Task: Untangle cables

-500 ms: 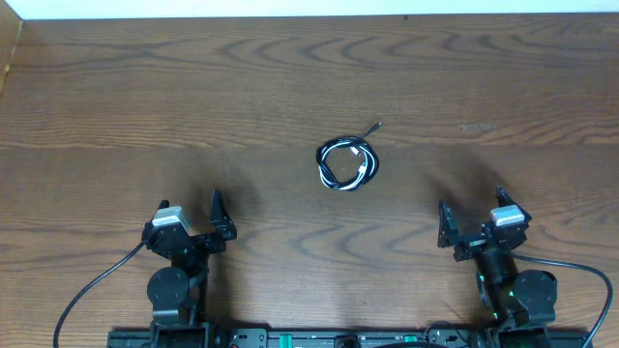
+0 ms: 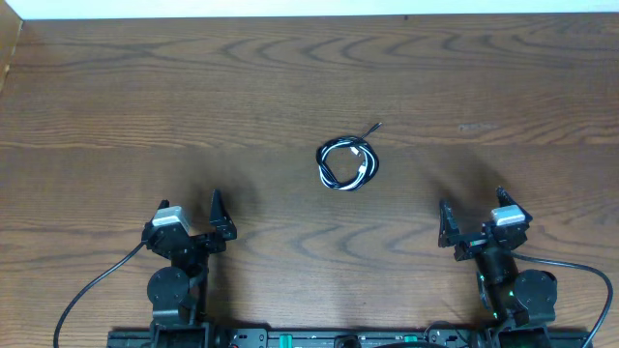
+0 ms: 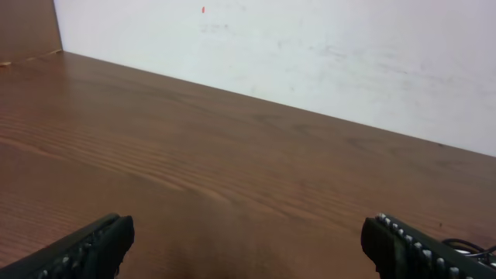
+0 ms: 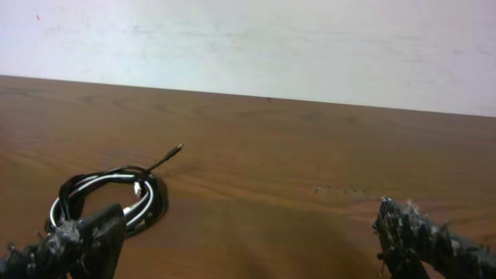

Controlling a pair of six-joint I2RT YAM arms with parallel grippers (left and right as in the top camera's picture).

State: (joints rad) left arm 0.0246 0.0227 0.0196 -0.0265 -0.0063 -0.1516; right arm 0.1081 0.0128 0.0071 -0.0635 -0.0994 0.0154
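The cables (image 2: 348, 164) lie in one small coiled bundle of black and white cords at the table's middle, with one black plug end sticking out to the upper right. The bundle also shows in the right wrist view (image 4: 108, 198), ahead and to the left, and a sliver of it shows at the right edge of the left wrist view (image 3: 471, 248). My left gripper (image 2: 215, 220) is open and empty at the front left. My right gripper (image 2: 447, 228) is open and empty at the front right. Both are well apart from the bundle.
The wooden table (image 2: 193, 97) ends at a white wall at the back. A raised wooden edge (image 2: 10, 48) runs along the far left. Thick black wires trail from both arm bases at the front edge.
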